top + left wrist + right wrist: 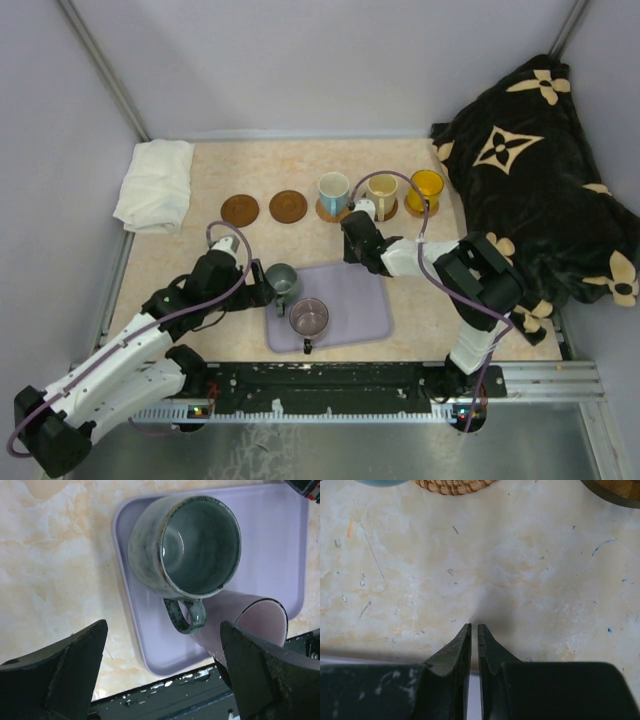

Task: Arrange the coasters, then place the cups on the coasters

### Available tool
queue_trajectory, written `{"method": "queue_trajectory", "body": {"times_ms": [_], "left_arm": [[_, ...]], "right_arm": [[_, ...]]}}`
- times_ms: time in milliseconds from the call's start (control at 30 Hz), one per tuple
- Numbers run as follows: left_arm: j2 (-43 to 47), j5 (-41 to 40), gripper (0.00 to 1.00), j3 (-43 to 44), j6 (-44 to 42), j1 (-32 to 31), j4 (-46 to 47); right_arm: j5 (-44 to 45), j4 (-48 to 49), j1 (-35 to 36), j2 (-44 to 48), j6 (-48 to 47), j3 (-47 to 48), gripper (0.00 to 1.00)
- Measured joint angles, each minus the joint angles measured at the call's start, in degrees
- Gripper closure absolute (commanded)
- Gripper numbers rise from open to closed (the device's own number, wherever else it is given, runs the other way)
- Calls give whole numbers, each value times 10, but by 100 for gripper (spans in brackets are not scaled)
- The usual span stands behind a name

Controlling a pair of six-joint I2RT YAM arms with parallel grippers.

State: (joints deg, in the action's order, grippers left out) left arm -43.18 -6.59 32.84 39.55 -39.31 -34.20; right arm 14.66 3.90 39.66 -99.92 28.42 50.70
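Two bare brown coasters [240,210] [288,206] lie in the back row. To their right, a white-and-blue cup [333,190], a cream cup [382,190] and a yellow cup [426,188] each stand on a coaster. The grey-green cup [282,280] [190,545] and the purplish cup [309,317] [250,625] stand on the lavender tray [365,300] [270,540]. My left gripper [262,292] [164,630] is wide open just left of the grey-green cup, whose handle points between the jaws; nothing is held. My right gripper [352,232] [474,627] is shut and empty over bare table between the tray and the cup row.
A folded white cloth [155,185] lies at the back left. A black cushion with tan flowers [540,190] fills the right side. The black base rail [340,385] runs along the near edge, close in front of the tray. A woven coaster edge [454,485] shows ahead of the right gripper.
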Motion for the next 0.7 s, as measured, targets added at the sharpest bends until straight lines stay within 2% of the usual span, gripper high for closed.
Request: {"method": "queue_trajectory", "body": {"times_ms": [233,467,700], "left_arm": [[-4,-10,1,-1,56,-48,-23],[-64,-53,2,0,94,-110,-31],[-90,-86,6,3,109,-121,-30]], "right_arm": [[6,-3,4,0,12,0,89],[8,-18,14,5,30,-1,89],[12,-24,31,17,49,-13,89]]}}
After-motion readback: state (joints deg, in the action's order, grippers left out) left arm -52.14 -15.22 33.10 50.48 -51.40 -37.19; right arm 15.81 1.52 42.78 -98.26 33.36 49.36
